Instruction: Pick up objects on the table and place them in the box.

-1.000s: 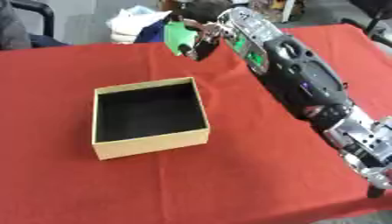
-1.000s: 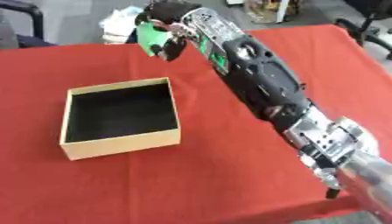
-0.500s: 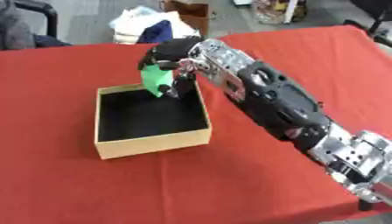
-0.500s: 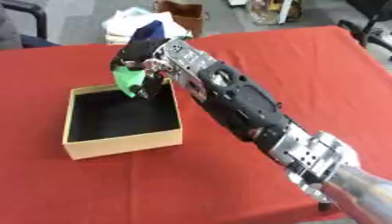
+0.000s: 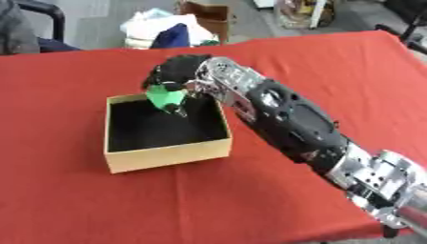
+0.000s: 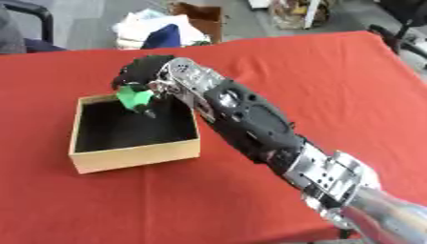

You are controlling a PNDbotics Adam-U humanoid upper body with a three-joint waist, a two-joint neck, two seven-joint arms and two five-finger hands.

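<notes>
My right hand reaches in from the lower right, its fingers curled round a small green object. It holds that object over the far edge of the open tan cardboard box, just above the box's dark inside. The box stands on the red tablecloth left of centre. My left hand shows in neither view.
Beyond the table's far edge lie a heap of white and blue cloth, a brown box and a chair at the upper left. My black and silver right arm slants across the table's right half.
My right hand has carried the green object from the table's far edge down and leftward, to the box's far side. It has sunk a little lower over the box opening.
</notes>
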